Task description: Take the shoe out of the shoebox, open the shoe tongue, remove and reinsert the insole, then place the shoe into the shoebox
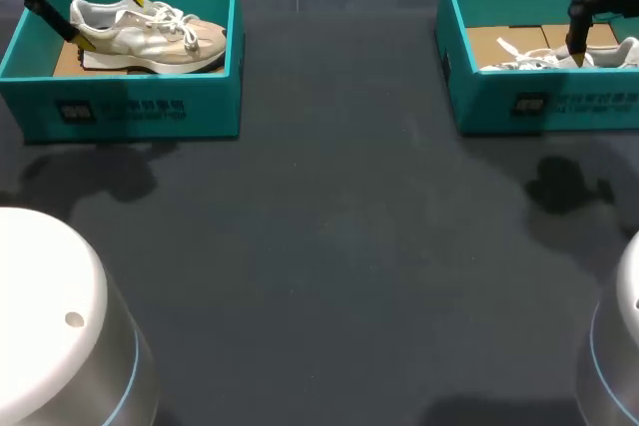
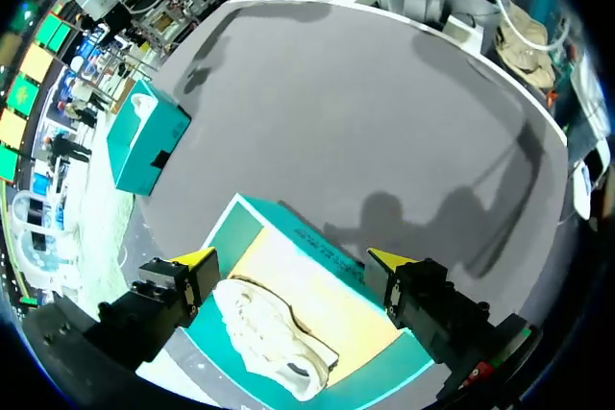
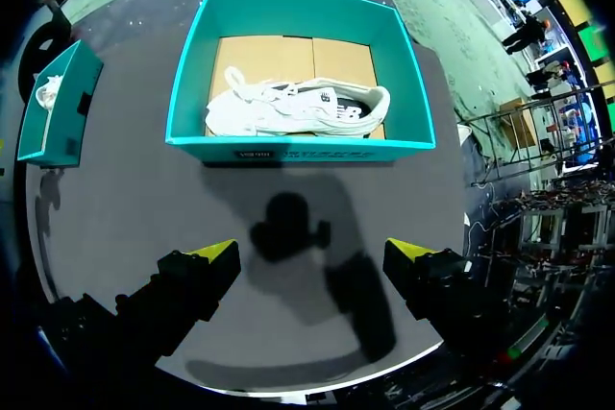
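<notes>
1. Worktop [image 1: 329,246]: dark and matte. The middle is bare, probably kept as the place to work on tongue and insole.

2. Left shoebox [image 1: 130,107]: teal, lidless, at the far left corner of the worktop, long side facing the robot. The open top lets a gripper drop straight in.

3. Right shoebox [image 1: 539,102]: teal, lidless, at the far right corner, set the same way.

4. Beige-and-white sneaker [image 1: 150,35]: lying in the left shoebox on its cardboard floor, toe toward the worktop's middle. Not yet lifted out.

5. White sneaker [image 3: 298,108]: lying lengthwise in the right shoebox, laces loose, also still inside.

6. Left gripper [image 2: 293,257]: fingers spread wide over the left shoebox, high above the sneaker. Both fingers are well above it, so nothing is grasped. It looks lined up for a heel pick.

7. Right gripper [image 3: 312,249]: fingers spread, empty, hanging high over bare worktop on the near side of the right shoebox. It appears to be waiting.
</notes>
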